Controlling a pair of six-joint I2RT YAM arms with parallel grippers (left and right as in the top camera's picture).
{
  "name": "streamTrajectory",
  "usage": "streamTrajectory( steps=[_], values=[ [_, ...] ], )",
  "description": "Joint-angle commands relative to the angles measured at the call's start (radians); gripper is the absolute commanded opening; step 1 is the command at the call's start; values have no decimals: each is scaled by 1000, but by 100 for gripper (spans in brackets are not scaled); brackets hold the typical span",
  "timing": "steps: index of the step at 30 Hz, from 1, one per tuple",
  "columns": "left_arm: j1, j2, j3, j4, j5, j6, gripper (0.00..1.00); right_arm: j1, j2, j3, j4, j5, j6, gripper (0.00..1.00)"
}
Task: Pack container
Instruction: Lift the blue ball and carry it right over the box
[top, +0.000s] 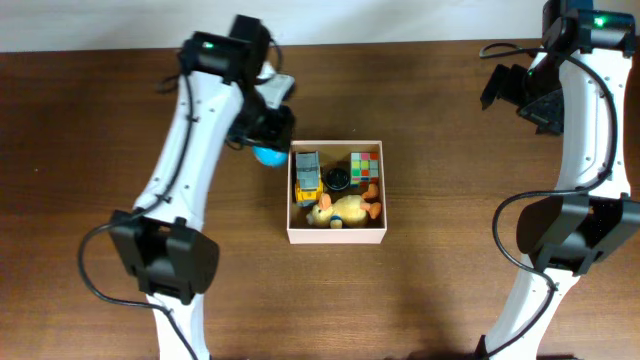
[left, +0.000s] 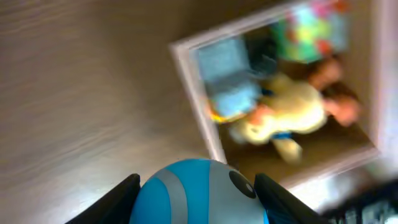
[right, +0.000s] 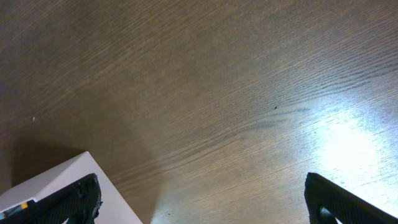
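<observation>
The container (top: 336, 236) is a square cardboard box with white walls and a tan inside, at the table's middle. It holds a yellow plush duck (top: 342, 210), a colourful cube (top: 366, 166), a blue and yellow toy truck (top: 306, 173) and a small dark round thing (top: 338, 179). My left gripper (top: 266, 150) is shut on a blue ball with grey stripes (left: 202, 196), just left of the box's far left corner. The box also shows in the left wrist view (left: 199, 99), blurred. My right gripper (right: 202, 199) is open and empty over bare table at the far right.
A white object's corner (right: 59, 186) sits at the lower left of the right wrist view. Both arm bases stand at the table's near side, left (top: 165, 262) and right (top: 565, 235). The table top is brown wood.
</observation>
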Motion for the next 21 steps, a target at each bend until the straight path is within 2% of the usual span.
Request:
streamTrajectory(
  steps=[1, 4, 8, 11, 21],
  values=[
    [-85, 3, 21, -45, 64, 175, 58, 3, -41, 19, 1, -2, 12, 99],
    [-147, 3, 20, -68, 39, 242, 58, 3, -42, 19, 1, -2, 12, 99],
    [-207, 3, 15, -62, -77, 250, 58, 3, -41, 19, 1, -2, 12, 99],
    [-227, 3, -22, -36, -86, 287, 59, 3, -41, 19, 1, -2, 12, 99],
    [-221, 3, -317, 116, -86, 353, 58, 3, -41, 19, 1, -2, 12, 99]
  ],
)
